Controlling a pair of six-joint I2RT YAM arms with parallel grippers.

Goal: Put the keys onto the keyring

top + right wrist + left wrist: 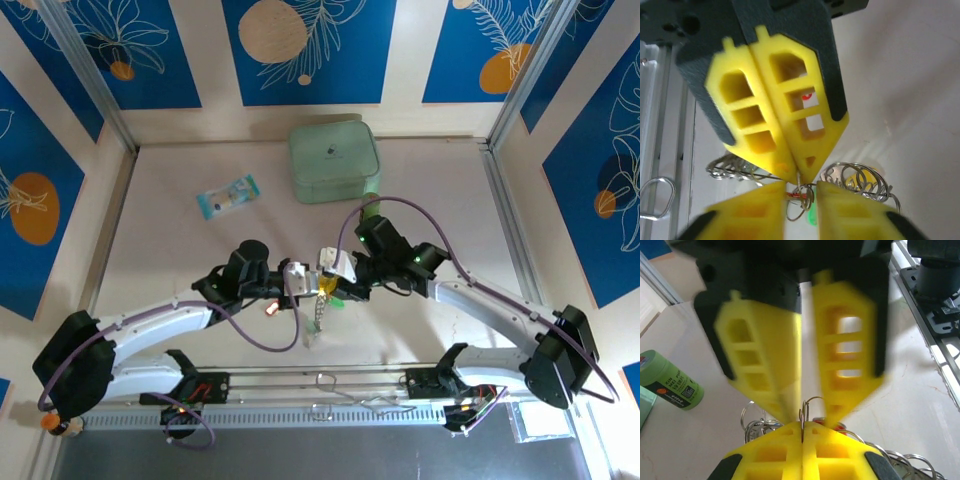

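The left gripper point(803, 432) is found clamped on a thin loop of the keyring point(318, 322), which is held between the arms with the keys point(330, 288) alongside, while the right gripper point(801, 196) is parted beside it; the light, stiff, slippery wire is judged best pinched flat across a loop.

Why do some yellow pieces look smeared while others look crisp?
Left wrist view: the right tool is blurred, while the left tool is crisp. Right wrist view: both tools look soft-edged, the lower one most. Top external view: sharp and evenly lit.
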